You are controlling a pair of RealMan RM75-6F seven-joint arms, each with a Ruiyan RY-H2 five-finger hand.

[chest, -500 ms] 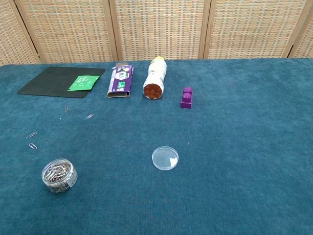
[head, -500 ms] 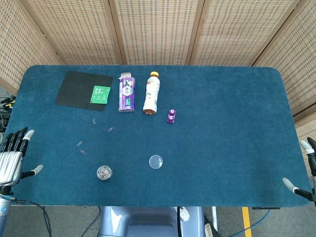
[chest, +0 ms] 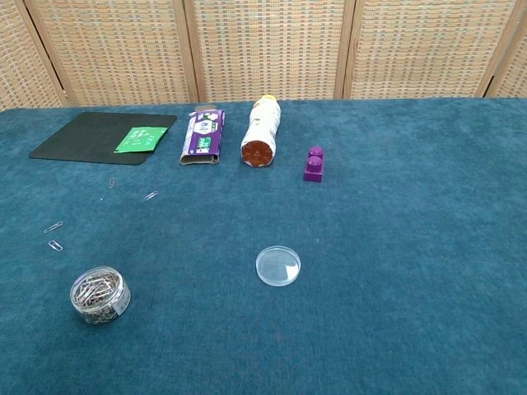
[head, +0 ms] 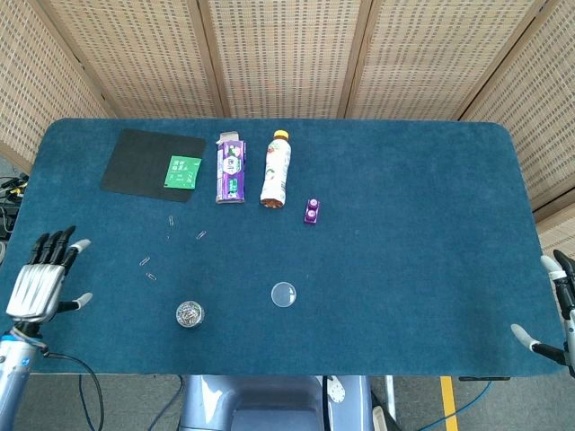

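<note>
Two hands sit at the near table edges, nothing held. Left hand (head: 40, 280), metallic, fingers spread and released, nearest the round clear tub of paperclips (head: 190, 314). Right hand (head: 559, 310) barely in frame; fingers look apart, probably released. Four loose clips (chest: 54, 235) lie on the fuzzy blue cloth (head: 413, 233). One clear round lid (head: 284, 294), one purple block (head: 312, 211), one bottle (head: 276, 169) lying flat.

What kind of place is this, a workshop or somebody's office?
Probably a robot test room, not an office: a table covered in blue cloth, woven screens behind it, and small odd items laid out, such as a bottle, a purple block and a tub of clips.
</note>
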